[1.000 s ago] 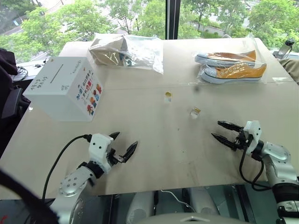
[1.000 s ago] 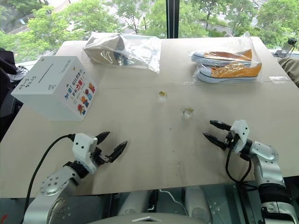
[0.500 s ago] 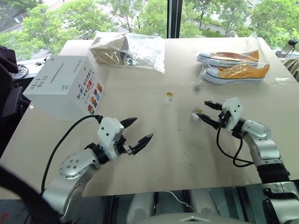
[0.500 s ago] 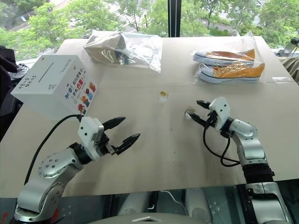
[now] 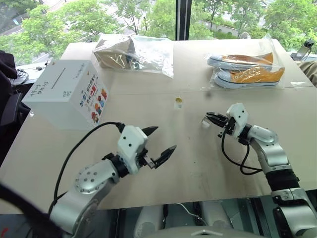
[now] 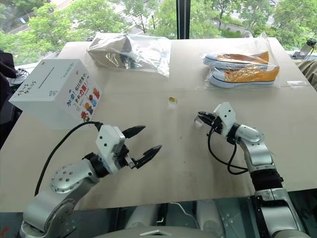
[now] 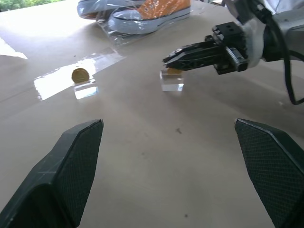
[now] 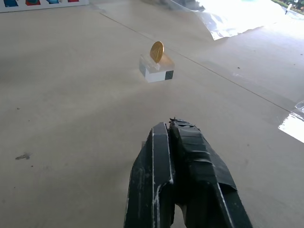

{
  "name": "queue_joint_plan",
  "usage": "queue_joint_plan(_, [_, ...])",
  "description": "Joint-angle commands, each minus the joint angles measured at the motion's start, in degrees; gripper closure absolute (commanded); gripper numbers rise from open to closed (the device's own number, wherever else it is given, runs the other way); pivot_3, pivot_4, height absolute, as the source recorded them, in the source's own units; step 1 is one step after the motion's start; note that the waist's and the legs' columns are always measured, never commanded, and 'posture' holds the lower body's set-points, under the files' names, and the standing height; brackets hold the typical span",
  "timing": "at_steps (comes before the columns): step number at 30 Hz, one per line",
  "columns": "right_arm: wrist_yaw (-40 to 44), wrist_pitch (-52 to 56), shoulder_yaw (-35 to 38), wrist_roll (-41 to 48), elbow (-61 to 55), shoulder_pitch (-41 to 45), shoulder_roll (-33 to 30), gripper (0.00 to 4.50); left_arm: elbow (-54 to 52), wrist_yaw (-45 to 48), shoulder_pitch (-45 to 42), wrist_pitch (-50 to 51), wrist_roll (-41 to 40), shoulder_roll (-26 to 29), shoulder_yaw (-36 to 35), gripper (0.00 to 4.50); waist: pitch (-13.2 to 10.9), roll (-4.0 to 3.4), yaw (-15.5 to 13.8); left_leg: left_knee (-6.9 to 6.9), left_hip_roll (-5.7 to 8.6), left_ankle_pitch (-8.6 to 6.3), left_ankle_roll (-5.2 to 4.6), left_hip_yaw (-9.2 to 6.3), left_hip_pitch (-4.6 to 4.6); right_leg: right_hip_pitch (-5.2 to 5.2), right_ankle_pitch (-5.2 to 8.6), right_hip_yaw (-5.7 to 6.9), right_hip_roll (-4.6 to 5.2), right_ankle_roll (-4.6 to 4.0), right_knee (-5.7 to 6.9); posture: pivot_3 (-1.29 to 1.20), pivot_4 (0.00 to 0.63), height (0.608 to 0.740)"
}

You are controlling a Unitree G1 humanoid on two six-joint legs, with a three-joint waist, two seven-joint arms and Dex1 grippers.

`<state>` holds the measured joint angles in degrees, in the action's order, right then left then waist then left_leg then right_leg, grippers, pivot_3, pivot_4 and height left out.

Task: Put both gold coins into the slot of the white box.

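Two black-fingered grippers level over the beige surface (image 5: pixel 163 99): left gripper (image 5: pixel 160 146) jaws wide, right gripper (image 5: pixel 210 116) jaws pressed together mid-surface.

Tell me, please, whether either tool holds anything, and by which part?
Left tool is open, empty. Right tool is shut at the top edge of a coin; whether it grips cannot be told.

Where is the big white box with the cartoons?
The white cardboard box sits on the beige table's left side, near the edge, beside the clear plastic bag.
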<state>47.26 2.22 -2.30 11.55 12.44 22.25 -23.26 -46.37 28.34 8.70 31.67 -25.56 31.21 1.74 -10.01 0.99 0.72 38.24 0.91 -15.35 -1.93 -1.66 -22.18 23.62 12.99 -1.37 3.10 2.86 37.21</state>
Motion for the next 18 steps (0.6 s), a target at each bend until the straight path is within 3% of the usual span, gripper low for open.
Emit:
queue_joint_plan(1, [-0.1,0.7,1.1,1.4,-1.4,0.0,-0.1,4.45,-0.4,0.6,0.3,-1.8,0.5,0.4,-0.9,0.0,0.0,0.0,0.0,0.0,0.0,0.0,0.0,-0.02,0.0,0.0,0.0,0.02,-0.01,-0.01,0.01,0.0,0.15,0.74])
queue_joint_plan(10, [-0.6,5.8,4.4,8.3,-4.7,0.2,2.4,4.45,3.6,3.5,-1.0,-3.9,0.1,0.9,-3.3,0.0,0.0,-0.01,0.0,0.01,0.0,0.0,0.0,0.04,-0.02,0.01,0.0,0.15,-0.05,-0.01,-0.04,0.0,0.15,0.74])
queue_joint_plan(15, [-1.0,13.6,6.0,14.4,-9.3,0.1,3.3,4.45,2.9,1.4,-2.5,-2.7,-1.0,-1.8,-2.4,0.0,0.0,-0.01,-0.1,0.0,-0.01,0.0,0.0,0.0,-0.04,0.0,0.0,0.14,-0.03,0.01,-0.04,0.0,0.15,0.74])
queue_joint_plan(18, [-2.9,23.4,7.8,22.6,-13.9,0.8,5.0,4.45,4.0,-1.3,-4.3,-1.0,-10.3,-8.4,-5.7,0.0,0.0,-0.02,-0.1,0.01,-0.01,0.0,0.0,-0.02,-0.06,0.01,-0.01,0.11,0.01,0.01,-0.04,0.0,0.15,0.74])
